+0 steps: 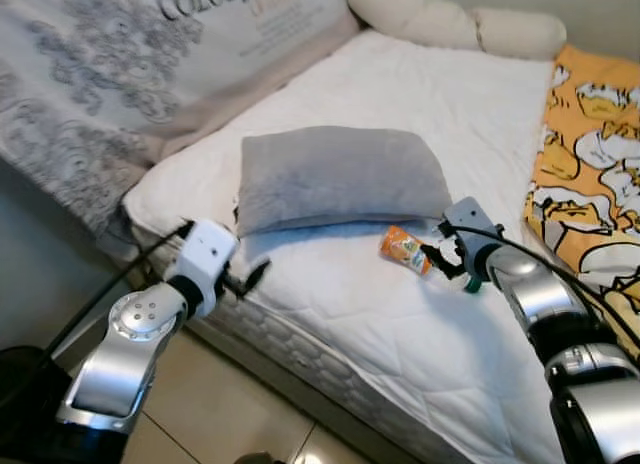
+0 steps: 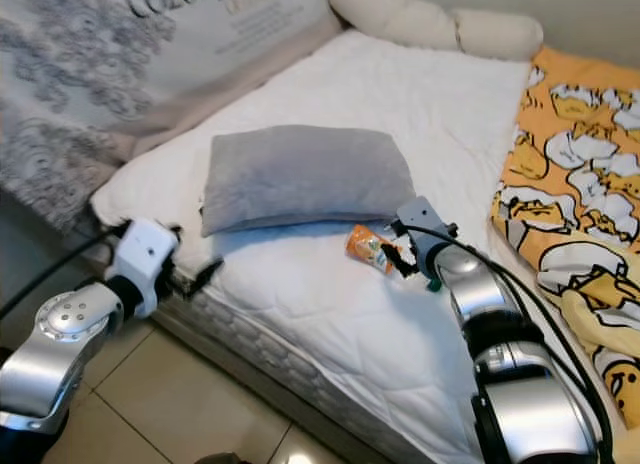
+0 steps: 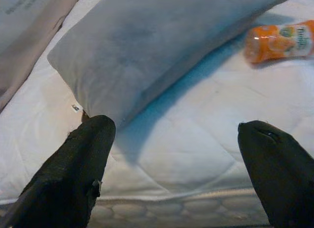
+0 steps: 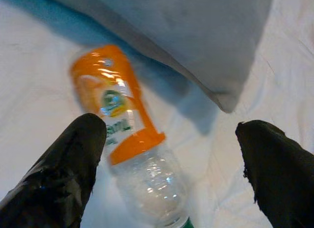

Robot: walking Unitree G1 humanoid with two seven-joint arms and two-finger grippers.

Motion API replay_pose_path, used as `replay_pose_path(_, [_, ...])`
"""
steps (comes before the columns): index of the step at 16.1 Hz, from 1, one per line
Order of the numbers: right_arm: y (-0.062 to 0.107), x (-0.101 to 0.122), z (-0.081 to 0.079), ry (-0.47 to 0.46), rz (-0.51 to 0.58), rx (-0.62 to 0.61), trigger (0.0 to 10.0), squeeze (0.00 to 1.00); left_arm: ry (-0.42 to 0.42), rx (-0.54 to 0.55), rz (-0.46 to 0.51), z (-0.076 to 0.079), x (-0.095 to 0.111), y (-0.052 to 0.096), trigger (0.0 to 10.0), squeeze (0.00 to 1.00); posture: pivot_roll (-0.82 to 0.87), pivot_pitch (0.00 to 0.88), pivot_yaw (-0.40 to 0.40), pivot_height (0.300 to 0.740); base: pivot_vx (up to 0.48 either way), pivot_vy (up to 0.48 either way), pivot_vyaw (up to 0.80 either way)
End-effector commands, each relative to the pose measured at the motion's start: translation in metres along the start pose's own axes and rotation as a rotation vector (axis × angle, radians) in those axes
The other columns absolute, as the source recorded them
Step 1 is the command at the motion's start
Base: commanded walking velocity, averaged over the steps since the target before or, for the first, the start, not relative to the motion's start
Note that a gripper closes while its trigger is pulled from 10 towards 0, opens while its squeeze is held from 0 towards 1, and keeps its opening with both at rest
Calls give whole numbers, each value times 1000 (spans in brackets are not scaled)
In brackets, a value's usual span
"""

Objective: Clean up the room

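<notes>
grey pillow (image 1: 340, 176), orange-labelled bottle (image 1: 405, 249), white mattress (image 1: 450, 114)

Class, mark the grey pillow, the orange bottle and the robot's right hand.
grey pillow (image 1: 340, 174), left eye view, middle of its top face.
orange bottle (image 4: 117, 110), right wrist view, its label.
right hand (image 1: 440, 256), left eye view, between its fingertips.

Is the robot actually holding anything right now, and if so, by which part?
Nothing is held. The right gripper is open, its fingers either side of the orange-labelled plastic bottle lying on the bed, not closed on it. The left gripper is open near the grey pillow.
</notes>
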State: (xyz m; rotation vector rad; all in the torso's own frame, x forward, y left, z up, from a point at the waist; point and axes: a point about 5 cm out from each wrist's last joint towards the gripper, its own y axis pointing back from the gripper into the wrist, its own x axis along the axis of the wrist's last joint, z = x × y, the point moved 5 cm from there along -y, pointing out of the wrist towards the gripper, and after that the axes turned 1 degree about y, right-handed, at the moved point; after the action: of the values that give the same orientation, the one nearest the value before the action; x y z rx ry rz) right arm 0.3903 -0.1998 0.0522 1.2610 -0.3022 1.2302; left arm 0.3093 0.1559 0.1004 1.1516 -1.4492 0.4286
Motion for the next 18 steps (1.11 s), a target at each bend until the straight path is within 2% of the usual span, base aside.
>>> replay_pose_path(1, [-4, 5, -2, 33, -25, 40, 10000, 1000, -25, -116, -6, 11, 6, 3, 10000, 0, 47, 0, 13, 740, 0, 0, 0])
replay_pose_path(2, [-4, 5, -2, 36, -30, 47, 10000, 1000, -30, -131, -10, 12, 6, 3, 10000, 0, 47, 0, 13, 740, 0, 0, 0])
replay_pose_path(3, [-6, 6, -6, 36, -43, 73, 10000, 0, -37, -185, -29, 17, 5, 6, 10000, 0, 56, 0, 12, 740, 0, 0, 0])
replay_pose_path(6, [-12, 6, -15, 95, -84, 92, 10000, 0, -82, -315, -98, 26, -2, 16, 10000, 0, 81, 0, 13, 740, 0, 0, 0])
replay_pose_path(11, [-14, 3, -8, 134, -110, -8, 10000, 0, -96, -372, -111, 36, 7, 27, 10000, 0, 131, 0, 13, 740, 0, 0, 0])
replay_pose_path(14, [-12, -3, 0, 157, -132, -70, 10000, 0, -104, -377, -116, 36, 12, 34, 10000, 0, 163, 52, 13, 740, 0, 0, 0])
replay_pose_path(15, [-11, -5, 3, 159, -137, -85, 10000, 0, -101, -378, -118, 37, 14, 41, 10000, 0, 183, 93, 17, 740, 0, 0, 0])
replay_pose_path(18, [-10, -13, 4, 156, -160, -97, 10000, 0, -100, -396, -140, 41, 19, 58, 10000, 0, 220, 144, 28, 740, 0, 0, 0])
